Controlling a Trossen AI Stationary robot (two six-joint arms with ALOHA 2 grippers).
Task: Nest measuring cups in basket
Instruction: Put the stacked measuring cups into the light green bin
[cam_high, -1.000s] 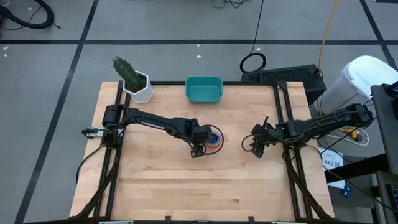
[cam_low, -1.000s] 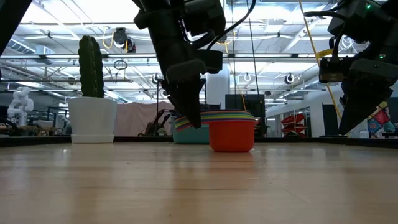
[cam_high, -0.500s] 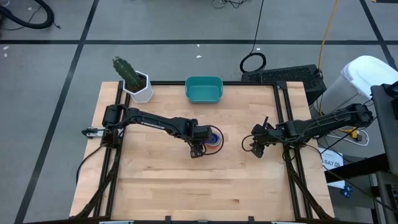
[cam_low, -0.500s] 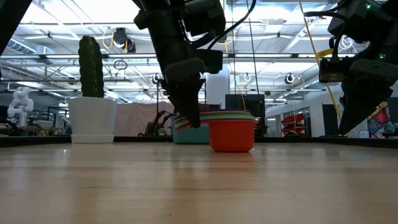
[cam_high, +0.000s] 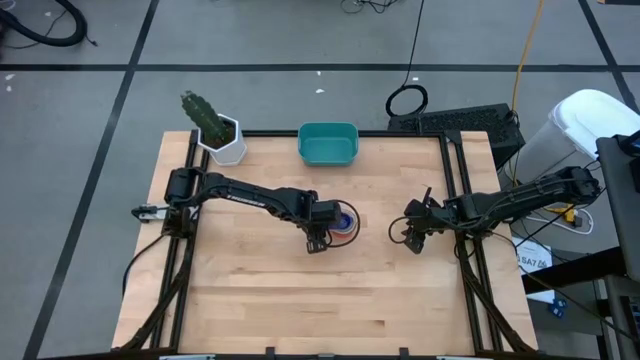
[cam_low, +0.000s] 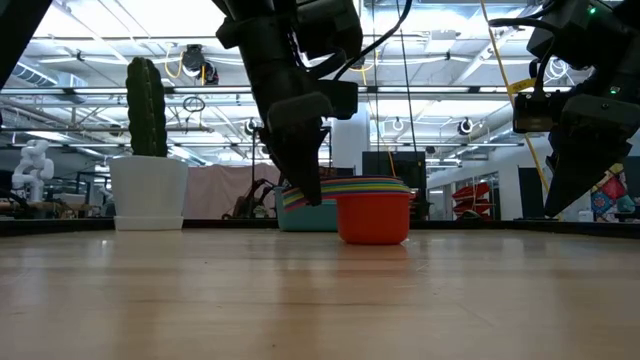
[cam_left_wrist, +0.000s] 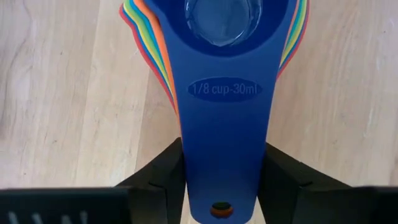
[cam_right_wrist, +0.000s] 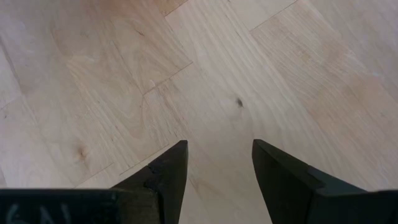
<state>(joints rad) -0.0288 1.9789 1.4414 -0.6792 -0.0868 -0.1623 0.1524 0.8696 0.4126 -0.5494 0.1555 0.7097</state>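
The measuring cups (cam_high: 343, 222) are nested in one stack near the table's middle, the red one outermost in the low view (cam_low: 372, 215). The dark blue 1/8-cup scoop lies on top (cam_left_wrist: 224, 37). Their handles fan out toward the near-left. My left gripper (cam_high: 318, 240) is at those handles, shut on them (cam_left_wrist: 224, 186). The teal basket (cam_high: 328, 143) sits at the far edge, well beyond the stack. My right gripper (cam_high: 412, 238) hangs open over bare wood (cam_right_wrist: 219, 168) to the right of the stack. My left gripper pinches the stacked handles near their free end, with the dark blue handle (cam_left_wrist: 224, 143) on top between the two fingers (cam_left_wrist: 163, 174). The fingers come from above, slanting down, and stand on either side edge of the handles. The stack stays upright, and the red cup's base (cam_low: 372, 240) appears to rest on the table.
A white pot with a green cactus (cam_high: 222, 140) stands at the far-left corner, left of the basket. Bare wood lies between the stack and the basket and across the near half of the table. Black frame rails (cam_high: 460, 190) run along both sides.
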